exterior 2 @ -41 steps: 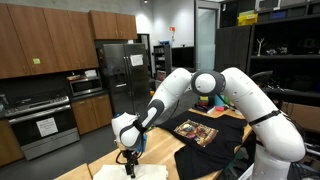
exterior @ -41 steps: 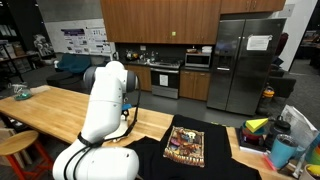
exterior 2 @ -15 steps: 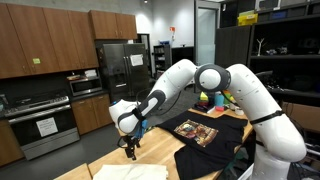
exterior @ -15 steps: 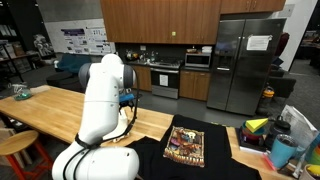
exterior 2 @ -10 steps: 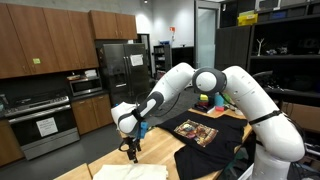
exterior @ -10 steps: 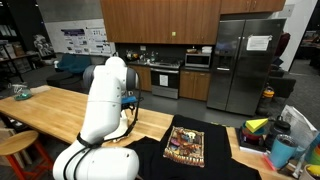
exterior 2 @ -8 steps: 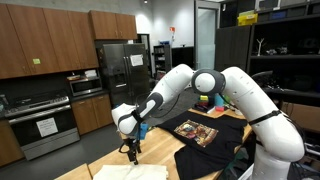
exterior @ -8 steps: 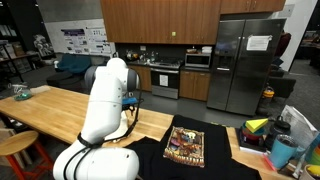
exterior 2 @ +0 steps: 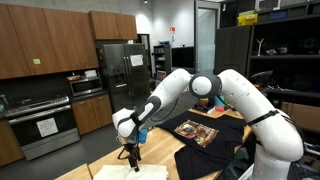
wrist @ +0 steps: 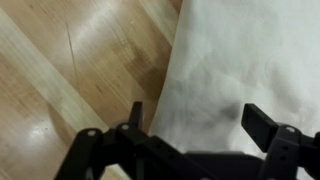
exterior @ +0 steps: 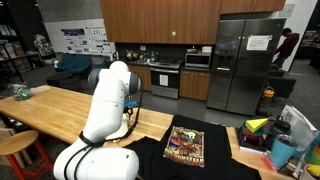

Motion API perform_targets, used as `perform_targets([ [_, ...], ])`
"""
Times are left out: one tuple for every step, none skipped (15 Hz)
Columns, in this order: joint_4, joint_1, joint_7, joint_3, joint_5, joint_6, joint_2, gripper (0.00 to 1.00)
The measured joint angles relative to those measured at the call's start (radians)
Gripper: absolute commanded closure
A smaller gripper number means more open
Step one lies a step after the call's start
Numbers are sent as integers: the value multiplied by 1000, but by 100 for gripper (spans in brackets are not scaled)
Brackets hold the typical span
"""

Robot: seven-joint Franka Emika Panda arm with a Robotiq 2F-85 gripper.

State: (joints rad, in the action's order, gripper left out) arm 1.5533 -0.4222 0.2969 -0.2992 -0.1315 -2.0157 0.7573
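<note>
One gripper (exterior 2: 130,156): hanging with jaws spread, pinching nothing.
White cloth (wrist: 240,60): lying on the wooden table (wrist: 70,70), beneath the gripper.
Change: arm is sinking lower than a second ago, bringing the spread jaws close over the cloth.
Edges: cloth border is running beside one fingertip (wrist: 135,112).
Room: bare wood lying open alongside; printed shirt (exterior 2: 195,131) sitting well apart.

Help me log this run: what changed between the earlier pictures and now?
The hand rose above the cloth, then came back down over its edge, open throughout and holding nothing. The cloth, shirt and table stayed put.
</note>
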Motion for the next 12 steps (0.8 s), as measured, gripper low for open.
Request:
perform_targets([
  [-2, 4, 13, -4, 7, 1, 7, 0],
  [-4, 7, 24, -8, 13, 4, 14, 0],
  [-8, 10, 34, -11, 19, 10, 19, 0],
  [-13, 10, 41, -13, 21, 18, 25, 25],
  [-17, 11, 47, -14, 21, 25, 30, 26],
  [-22, 11, 52, -16, 21, 33, 36, 31],
  [-26, 11, 56, -18, 21, 40, 40, 39],
  [-29, 11, 60, -20, 21, 46, 44, 46],
  [-35, 11, 63, -22, 21, 53, 47, 56],
  [-40, 11, 67, -23, 21, 59, 50, 63],
  [-44, 11, 69, -24, 21, 64, 51, 70],
  [-48, 11, 71, -24, 22, 69, 53, 78],
])
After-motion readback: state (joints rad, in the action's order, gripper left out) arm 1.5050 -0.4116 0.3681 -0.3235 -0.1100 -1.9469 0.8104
